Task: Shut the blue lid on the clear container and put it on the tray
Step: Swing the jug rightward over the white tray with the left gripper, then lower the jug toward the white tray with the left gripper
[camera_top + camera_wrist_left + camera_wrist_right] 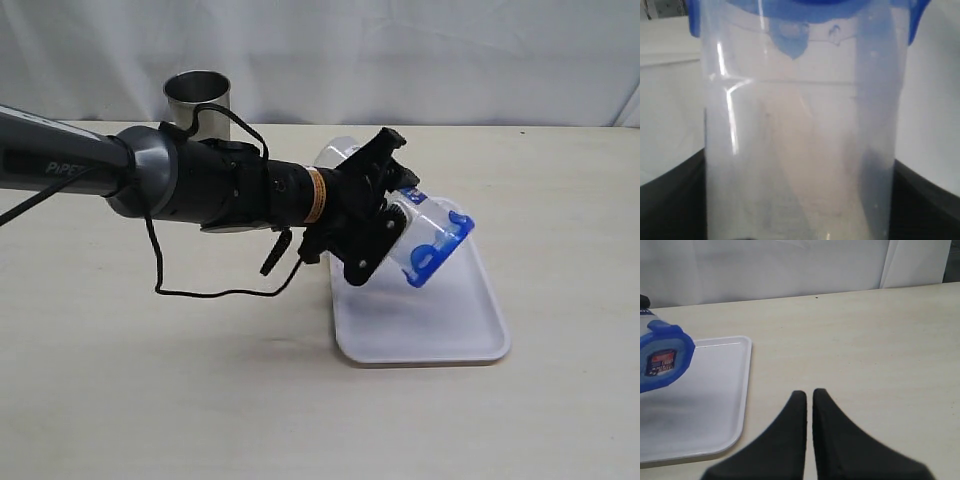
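Bright, even light; clear container (800, 150) blurred close-up

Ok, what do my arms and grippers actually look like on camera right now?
The left arm is a smooth grey tube with white PiPER lettering. It turns black at the wrist, with an orange band before the black left gripper. A loose black cable hangs beneath it. The right gripper shows two matte black tapered fingers.
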Available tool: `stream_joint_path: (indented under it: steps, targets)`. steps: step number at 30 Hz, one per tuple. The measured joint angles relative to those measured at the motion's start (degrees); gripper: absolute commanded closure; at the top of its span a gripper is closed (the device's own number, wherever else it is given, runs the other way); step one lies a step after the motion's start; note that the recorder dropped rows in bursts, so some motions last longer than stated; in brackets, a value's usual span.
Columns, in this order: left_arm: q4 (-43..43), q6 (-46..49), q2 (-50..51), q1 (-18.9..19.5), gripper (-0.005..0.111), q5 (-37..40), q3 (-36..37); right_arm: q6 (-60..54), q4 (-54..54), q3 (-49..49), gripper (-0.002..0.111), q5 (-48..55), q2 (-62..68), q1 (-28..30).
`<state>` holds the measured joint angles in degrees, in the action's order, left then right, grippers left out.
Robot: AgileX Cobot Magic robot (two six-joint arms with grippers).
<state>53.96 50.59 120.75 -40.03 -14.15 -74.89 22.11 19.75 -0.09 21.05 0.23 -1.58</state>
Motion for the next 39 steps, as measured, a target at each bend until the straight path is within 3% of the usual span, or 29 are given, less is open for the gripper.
stream_joint_path:
  steps: [2, 6, 10, 18, 29, 39]
  targets:
    - [0.0, -8.8, 0.0, 0.0, 0.107, -0.3, 0.0, 0.0, 0.0, 0.0, 0.104, 0.0, 0.0, 0.0]
    - [0.0, -43.3, 0.1, 0.4, 0.107, -14.2, 0.0, 0.0, 0.0, 0.0, 0.104, 0.0, 0.0, 0.0]
    - [0.0, -61.3, 0.1, 0.6, 0.107, -26.6, 0.0, 0.0, 0.0, 0.0, 0.104, 0.0, 0.0, 0.0]
    - [-0.2, -74.5, 5.7, 0.7, 0.107, -38.4, -0.8, 0.0, 0.0, 0.0, 0.104, 0.0, 0.0, 0.0]
    - [0.0, -80.1, 15.5, 0.8, 0.107, -41.4, -7.2, 0.0, 0.0, 0.0, 0.104, 0.0, 0.0, 0.0]
    - [2.7, -82.7, 18.2, 2.6, 0.107, -42.4, -7.9, 0.0, 0.0, 0.0, 0.104, 0.0, 0.0, 0.0]
